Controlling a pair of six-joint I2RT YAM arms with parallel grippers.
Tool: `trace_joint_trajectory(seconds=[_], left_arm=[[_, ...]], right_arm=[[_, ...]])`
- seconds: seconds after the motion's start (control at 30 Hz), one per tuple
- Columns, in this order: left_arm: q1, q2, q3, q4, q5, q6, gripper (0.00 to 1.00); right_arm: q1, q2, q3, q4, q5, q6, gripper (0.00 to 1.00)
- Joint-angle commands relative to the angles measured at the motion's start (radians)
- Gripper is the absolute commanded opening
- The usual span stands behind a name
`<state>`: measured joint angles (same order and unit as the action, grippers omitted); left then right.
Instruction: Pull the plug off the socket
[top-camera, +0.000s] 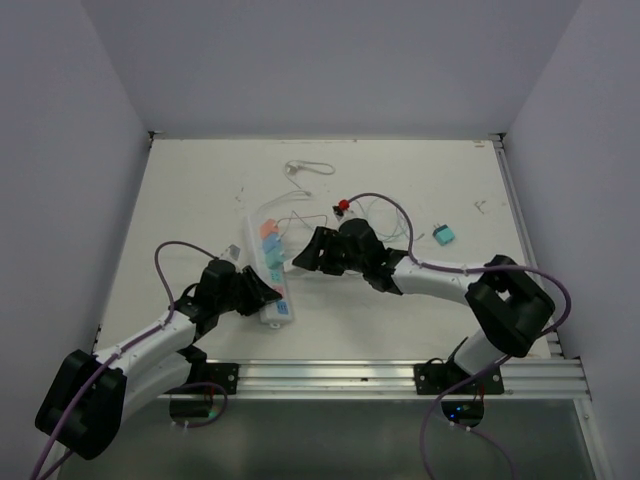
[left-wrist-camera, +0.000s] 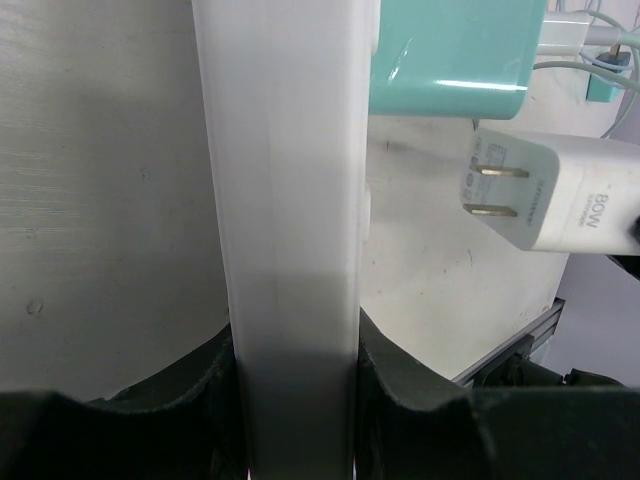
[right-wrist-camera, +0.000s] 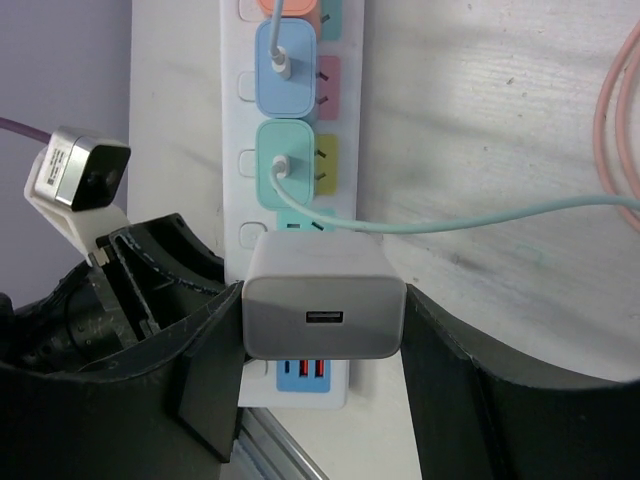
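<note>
1. The right claw (right-wrist-camera: 322, 335) is pinching the white plug (right-wrist-camera: 322, 312), with one finger pressed against each flank. The plug's USB port faces the wrist camera.
2. In the left wrist view, both flat metal prongs of the white plug are bare. They are clear of the socket (left-wrist-camera: 290, 200) and point towards it across a gap.
3. The left claw (left-wrist-camera: 295, 400) is clamped across the socket near its near end, with a finger tight against each long side.
4. The socket lies flat on the worktop (top-camera: 200, 200) and runs away from the arm bases. In the right wrist view, its blue end with USB ports shows just under the held plug.
5. Other plugs sit in the socket beyond the held plug. First comes a teal plug (right-wrist-camera: 290, 165), then a blue plug (right-wrist-camera: 285, 80), then an orange plug (right-wrist-camera: 290, 8) cut off by the frame edge.
6. A teal cable (right-wrist-camera: 480, 215) leaves the teal plug and runs off to the right across the worktop. A pink cable (right-wrist-camera: 608, 110) lies along the right edge of that view.
7. From above, the two claws sit close together at the near end of the socket, the left one nearer the arm bases. A small teal adapter (top-camera: 443, 235) lies well apart to the right. A thin white cord (top-camera: 305, 168) loops on the worktop beyond the socket's far end.
</note>
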<state>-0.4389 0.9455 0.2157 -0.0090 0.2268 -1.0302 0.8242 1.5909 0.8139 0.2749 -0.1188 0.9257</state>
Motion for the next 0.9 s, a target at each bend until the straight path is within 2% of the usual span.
trace_joint_trajectory(seconds=[0.0, 0.13, 0.23, 0.33, 0.43, 0.53, 0.6, 0.7, 0.87], left_arm=[[0.011, 0.012, -0.015, -0.045, -0.083, 0.022, 0.00], [0.011, 0.013, -0.009, -0.043, -0.081, 0.030, 0.00], [0.011, 0.016, -0.007, -0.039, -0.081, 0.035, 0.00], [0.011, 0.015, -0.007, -0.034, -0.080, 0.036, 0.00], [0.011, 0.013, -0.007, -0.026, -0.075, 0.042, 0.00], [0.011, 0.012, -0.004, -0.025, -0.069, 0.045, 0.00], [0.011, 0.007, -0.004, -0.025, -0.067, 0.051, 0.00], [0.012, -0.004, -0.004, -0.026, -0.066, 0.055, 0.00], [0.012, -0.016, -0.003, -0.034, -0.066, 0.064, 0.00]], right_arm=[[0.001, -0.088, 0.024, -0.020, 0.005, -0.048, 0.00], [-0.013, -0.195, 0.037, -0.137, 0.057, -0.120, 0.00], [-0.055, -0.317, 0.015, -0.250, 0.161, -0.156, 0.00], [-0.160, -0.454, -0.065, -0.338, 0.266, -0.142, 0.00], [-0.334, -0.587, -0.166, -0.376, 0.310, -0.107, 0.00], [-0.410, -0.690, -0.243, -0.436, 0.387, -0.053, 0.00], [-0.474, -0.730, -0.287, -0.471, 0.444, -0.010, 0.00], [-0.566, -0.758, -0.330, -0.480, 0.450, 0.028, 0.00], [-0.704, -0.683, -0.349, -0.468, 0.346, 0.056, 0.00]])
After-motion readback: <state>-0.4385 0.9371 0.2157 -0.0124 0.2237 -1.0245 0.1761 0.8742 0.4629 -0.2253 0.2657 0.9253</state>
